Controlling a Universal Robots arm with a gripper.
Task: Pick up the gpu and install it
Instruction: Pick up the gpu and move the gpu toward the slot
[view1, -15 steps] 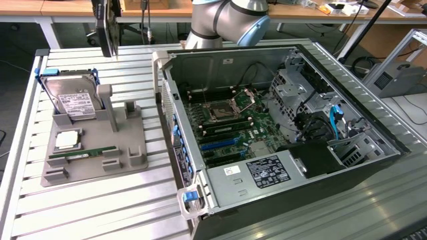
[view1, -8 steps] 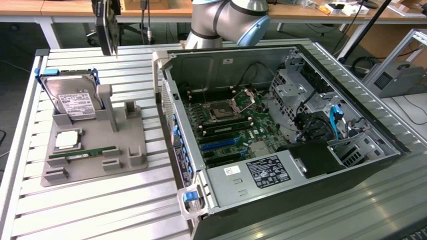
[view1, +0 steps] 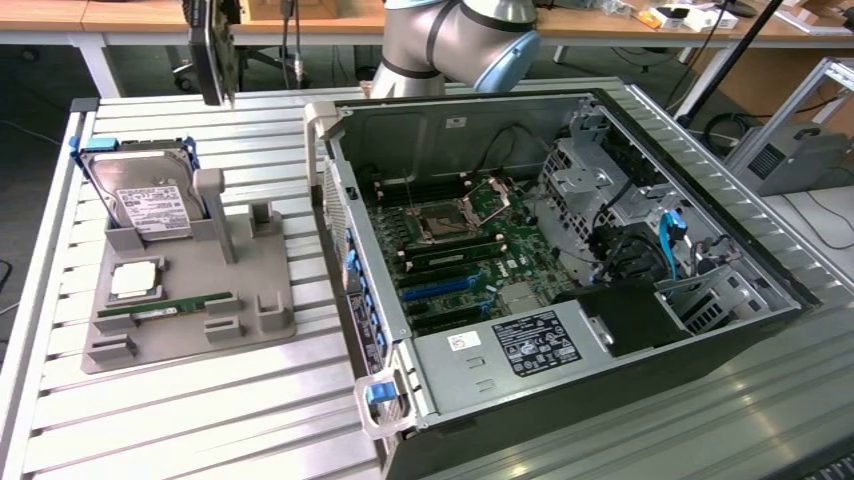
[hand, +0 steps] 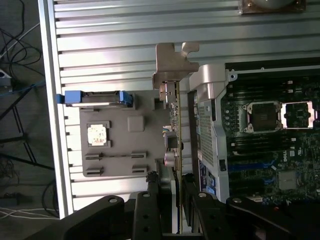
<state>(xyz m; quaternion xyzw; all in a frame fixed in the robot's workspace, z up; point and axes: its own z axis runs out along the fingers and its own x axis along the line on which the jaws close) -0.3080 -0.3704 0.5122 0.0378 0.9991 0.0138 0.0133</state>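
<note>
The open computer case (view1: 454, 120) lies on the slatted table (view1: 200, 420), motherboard exposed; towards the exterior view's left sits a grey holder (view1: 254, 260) with the hard drive (view1: 147, 205), a processor chip (view1: 134, 280) and a memory stick (view1: 167, 308); the gpu (hand: 176, 125) hangs edge-on (silvery bracket furthest from the fingers), clear of the table; the gripper (hand: 172, 190) clamps it on both faces

gpu (hand: 177, 125) in end effector (hand: 172, 182); fixture (hand: 117, 140) beside case (hand: 207, 125)
</note>
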